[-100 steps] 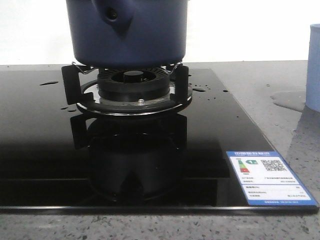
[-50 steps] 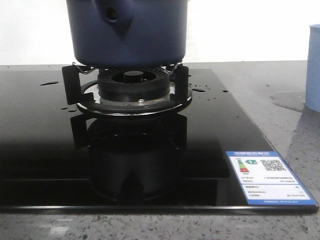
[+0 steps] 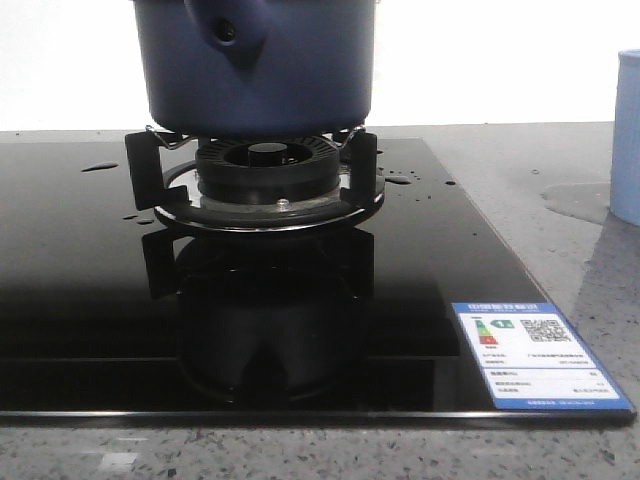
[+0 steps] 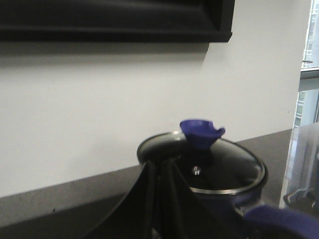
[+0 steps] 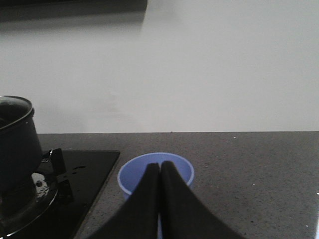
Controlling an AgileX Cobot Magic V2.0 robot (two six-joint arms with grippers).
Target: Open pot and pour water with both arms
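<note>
The dark navy pot stands on the burner grate of the black glass hob, its handle socket with a round hole facing me. In the left wrist view the pot wears a glass lid with a blue knob. My left gripper is shut and empty, just short of the lid's rim. My right gripper is shut and empty, above the pale blue cup. Water shows as small drops on the hob and a wet patch on the counter.
The pale blue cup stands on the grey counter at the right edge of the front view. A white and blue energy label is stuck on the hob's front right corner. A white wall runs behind. A dark shelf hangs above.
</note>
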